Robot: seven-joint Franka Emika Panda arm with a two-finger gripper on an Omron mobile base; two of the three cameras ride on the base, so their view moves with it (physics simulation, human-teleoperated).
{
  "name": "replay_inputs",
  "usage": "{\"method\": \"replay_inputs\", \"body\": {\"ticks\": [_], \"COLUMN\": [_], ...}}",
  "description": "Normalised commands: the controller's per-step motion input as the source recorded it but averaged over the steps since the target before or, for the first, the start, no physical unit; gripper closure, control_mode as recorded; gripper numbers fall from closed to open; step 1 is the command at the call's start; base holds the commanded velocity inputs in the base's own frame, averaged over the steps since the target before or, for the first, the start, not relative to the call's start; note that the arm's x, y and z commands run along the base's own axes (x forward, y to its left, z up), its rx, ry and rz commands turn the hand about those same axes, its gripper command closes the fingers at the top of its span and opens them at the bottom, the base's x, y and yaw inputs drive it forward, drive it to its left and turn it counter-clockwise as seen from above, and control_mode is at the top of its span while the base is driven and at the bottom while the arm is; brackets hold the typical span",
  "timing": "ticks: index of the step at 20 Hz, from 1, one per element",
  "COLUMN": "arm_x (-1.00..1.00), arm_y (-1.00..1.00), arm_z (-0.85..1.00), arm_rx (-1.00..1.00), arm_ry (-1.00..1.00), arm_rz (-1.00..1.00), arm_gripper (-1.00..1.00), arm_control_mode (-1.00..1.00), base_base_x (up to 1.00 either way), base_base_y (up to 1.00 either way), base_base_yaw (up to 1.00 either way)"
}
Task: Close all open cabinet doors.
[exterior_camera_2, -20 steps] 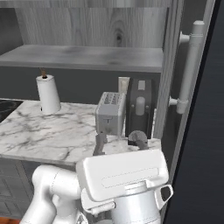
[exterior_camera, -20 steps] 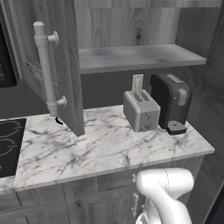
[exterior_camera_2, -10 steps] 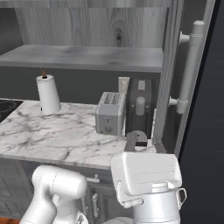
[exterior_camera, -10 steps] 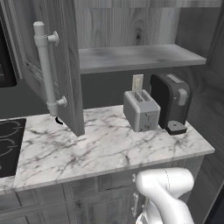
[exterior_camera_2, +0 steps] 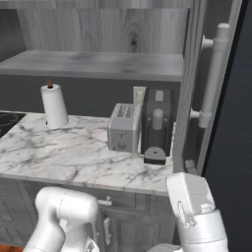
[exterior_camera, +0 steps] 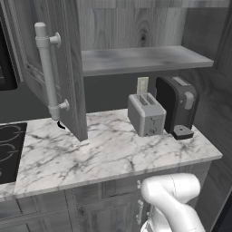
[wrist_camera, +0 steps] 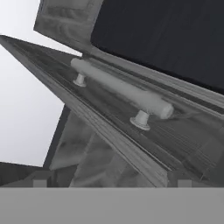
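Observation:
Two cabinet doors stand open. In the left base view, the left cabinet door point(exterior_camera: 68, 68) swings out over the counter, its pale bar handle point(exterior_camera: 47, 71) facing me. The right cabinet door point(exterior_camera_2: 189, 83) is seen edge-on at the right of the right base view, with its bar handle point(exterior_camera_2: 212, 81) on the outer face. My gripper point(exterior_camera_2: 191, 168) points up just below this door's lower edge. The hand view looks along the door face at the handle point(wrist_camera: 122, 89). The two fingertips point(wrist_camera: 40, 182) stand wide apart, so my gripper point(wrist_camera: 112, 182) is open and holds nothing.
On the marble counter point(exterior_camera: 104, 154) stand a toaster point(exterior_camera: 146, 114) and a black coffee machine point(exterior_camera: 176, 106). A paper towel roll point(exterior_camera_2: 54, 106) stands further left. A cooktop point(exterior_camera: 9, 149) lies at the left edge. An open shelf point(exterior_camera: 136, 59) hangs above.
In the right base view my hand has swung right, from in front of the counter to just under the right cabinet door. Both doors have stayed still.

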Motion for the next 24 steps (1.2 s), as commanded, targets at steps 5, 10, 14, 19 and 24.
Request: {"method": "replay_inputs", "body": {"ticks": [5,10,14,19,24], "arm_x": [0.28,0.34,0.39,0.3,0.2], "arm_y": [-0.65,-0.7,-0.66,-0.64,-0.46], "arm_z": [-0.16,-0.18,-0.27,-0.28,-0.2], "arm_rx": [0.12,0.13,0.12,0.11,0.09], "arm_ry": [0.03,0.09,0.15,0.13,0.07], "arm_rz": [0.22,0.22,0.22,0.23,0.22], "arm_gripper": [-1.0,-1.0,-1.0,-1.0,-1.0], "arm_control_mode": [-1.0,-1.0,-1.0,-1.0,-1.0], "base_base_x": [0.0,0.0,0.0,0.0,0.0], "base_base_y": [0.0,0.0,0.0,0.0,0.0], "base_base_yaw": [0.0,0.0,0.0,0.0,0.0]}}
